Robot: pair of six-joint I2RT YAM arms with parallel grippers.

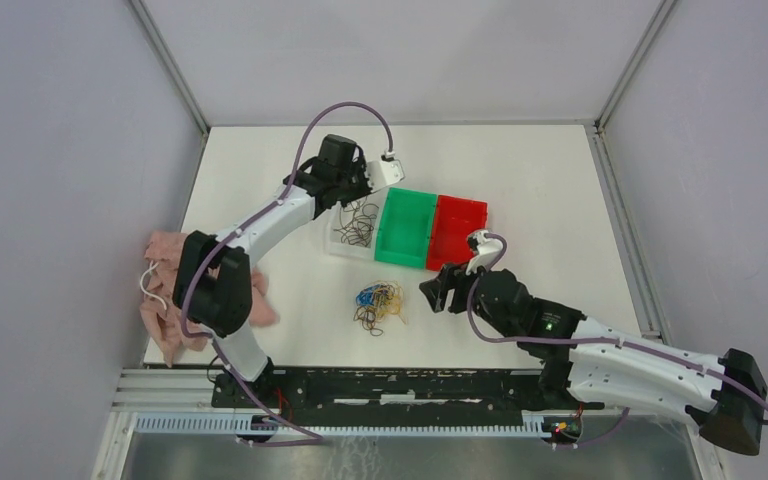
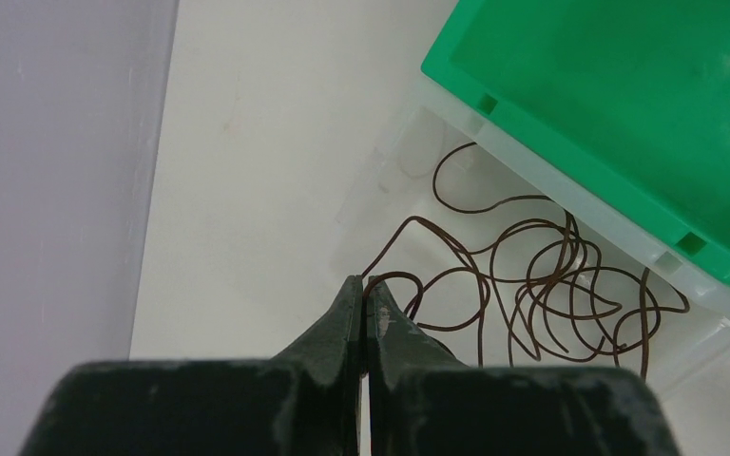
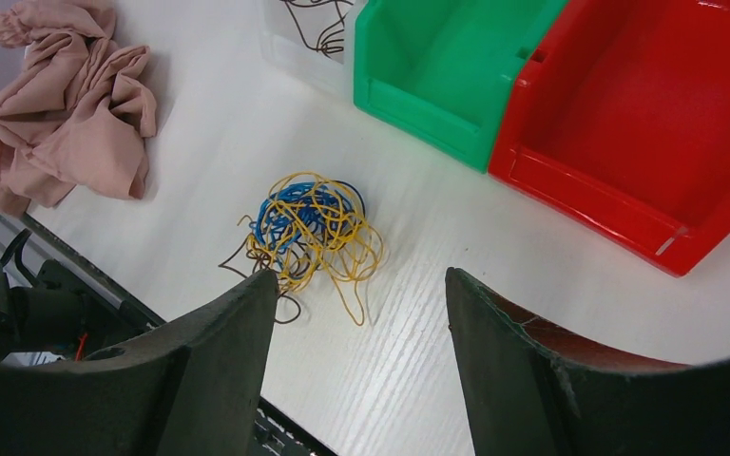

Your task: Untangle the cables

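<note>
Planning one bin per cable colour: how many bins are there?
3, in a row: clear bin on the left holding brown cables, green bin in the middle, red bin on the right.

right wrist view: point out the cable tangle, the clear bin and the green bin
cable tangle (image 3: 312,226), right wrist view, middle of the yellow and blue clump
clear bin (image 3: 304,62), right wrist view, its near wall
green bin (image 3: 418,103), right wrist view, its near outer wall
</note>
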